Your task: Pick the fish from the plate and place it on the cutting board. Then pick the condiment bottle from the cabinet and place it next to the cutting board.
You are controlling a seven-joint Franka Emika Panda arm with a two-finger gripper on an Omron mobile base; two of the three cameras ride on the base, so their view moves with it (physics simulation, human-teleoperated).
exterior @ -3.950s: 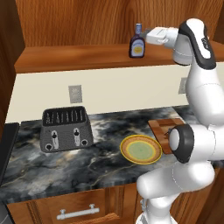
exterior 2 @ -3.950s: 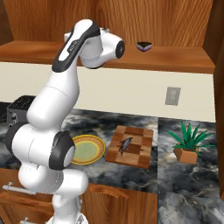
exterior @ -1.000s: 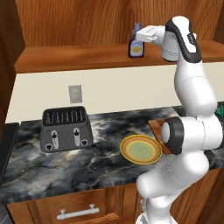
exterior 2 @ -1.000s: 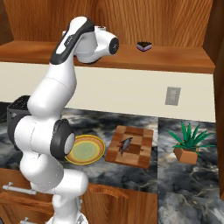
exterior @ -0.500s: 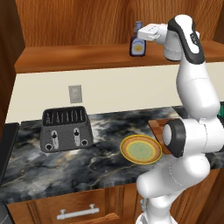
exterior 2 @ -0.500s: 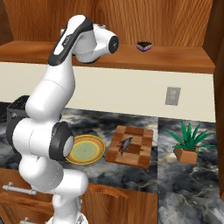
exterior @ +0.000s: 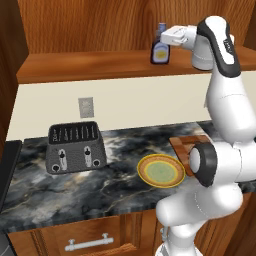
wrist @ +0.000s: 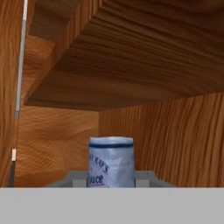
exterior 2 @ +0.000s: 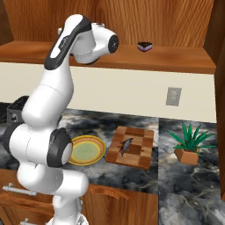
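The first half of the task is judged complete: the fish (exterior 2: 126, 145), small, slender and dark grey, is seen lying on the cutting board (exterior 2: 139, 158), a rectangular wooden slab of lighter and darker checkered blocks, while the plate (exterior 2: 94, 157), round and yellow with an orange-brown rim and pale green centre, lies bare just beside it on the marbled black countertop (exterior: 100, 185). The step in hand is the pick of the condiment bottle (exterior: 159, 47). The bottle is held upright just above the open shelf of the cabinet (exterior: 90, 65), whose surfaces are warm brown wood grain. The gripper (exterior: 162, 37) is held level at the bottle's neck and cap, and the jaws are taken to be clamped on the bottle; in the hand view the bluish-grey cap and dark lettering are seen close ahead, centred low. The bottle body is dark brown, smooth and narrow-necked, so a slip under a loose grip is considered possible. For the next move, a withdrawal from under the cabinet's upper panel is called for, followed by a descent to the bare countertop beside the cutting board. A small black-and-pink object (exterior 2: 144, 46) further along the shelf is to be left untouched.
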